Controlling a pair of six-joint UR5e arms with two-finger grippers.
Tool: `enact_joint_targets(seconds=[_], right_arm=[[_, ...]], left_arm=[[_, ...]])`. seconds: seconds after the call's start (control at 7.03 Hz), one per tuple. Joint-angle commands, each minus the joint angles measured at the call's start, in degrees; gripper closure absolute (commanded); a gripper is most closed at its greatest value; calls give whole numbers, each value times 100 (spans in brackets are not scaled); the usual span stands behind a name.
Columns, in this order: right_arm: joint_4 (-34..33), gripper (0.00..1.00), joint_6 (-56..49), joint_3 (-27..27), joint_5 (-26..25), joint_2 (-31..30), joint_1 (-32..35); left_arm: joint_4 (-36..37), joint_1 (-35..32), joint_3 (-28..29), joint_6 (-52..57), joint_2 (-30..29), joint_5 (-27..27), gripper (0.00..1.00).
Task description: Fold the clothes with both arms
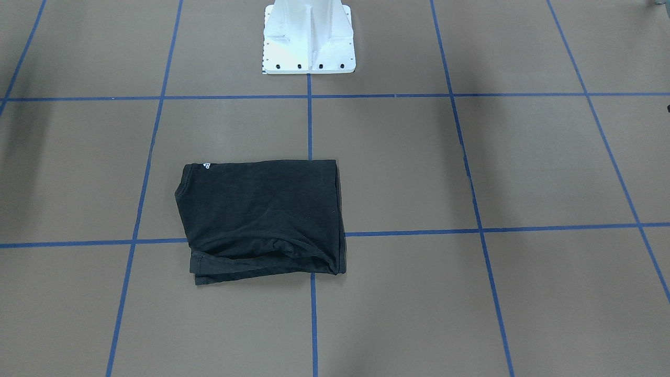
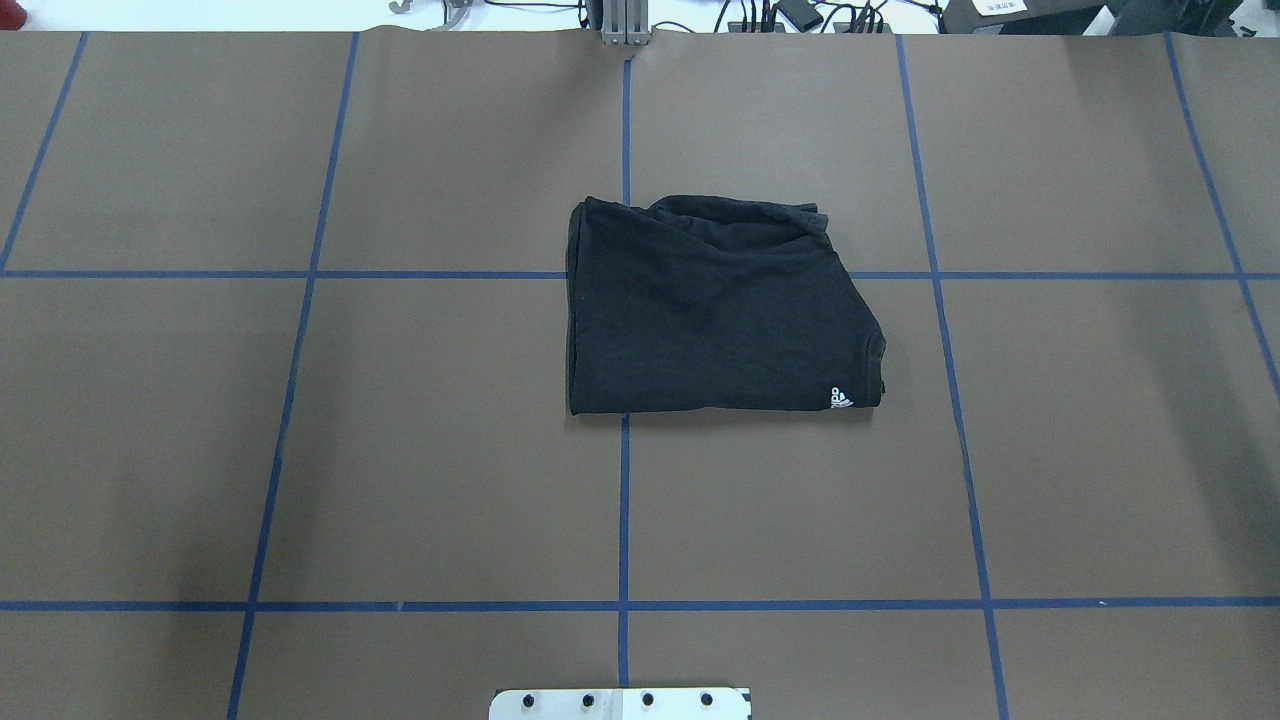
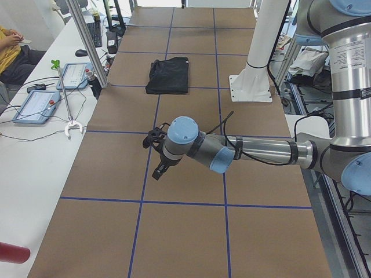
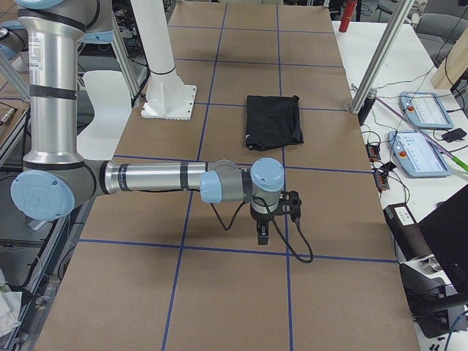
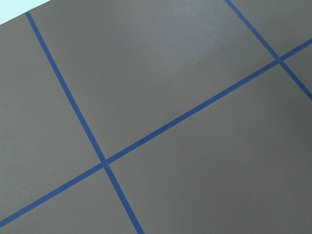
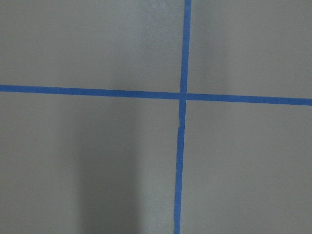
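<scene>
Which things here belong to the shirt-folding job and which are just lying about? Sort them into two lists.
Belongs to the job:
- black T-shirt, already folded
- left arm
- right arm

Just lying about:
- white base plate
- grabber stick on the side bench
- control panels on the side benches

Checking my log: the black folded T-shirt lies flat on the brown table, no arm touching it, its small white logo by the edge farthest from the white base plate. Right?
No: the small white logo sits by the edge of the black folded T-shirt nearest the white base plate, as the overhead exterior view shows. The rest holds.
</scene>
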Motion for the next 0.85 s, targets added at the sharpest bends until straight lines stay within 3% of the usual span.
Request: enact_joint_targets(seconds=[0.0, 0.71], right_arm=[[25, 0, 0, 0, -31, -3, -1], [34, 0, 0, 35, -48, 6, 8]], left_arm=[[14, -6, 22, -1, -4, 10, 0], [5, -6, -135, -1, -4, -8, 0]])
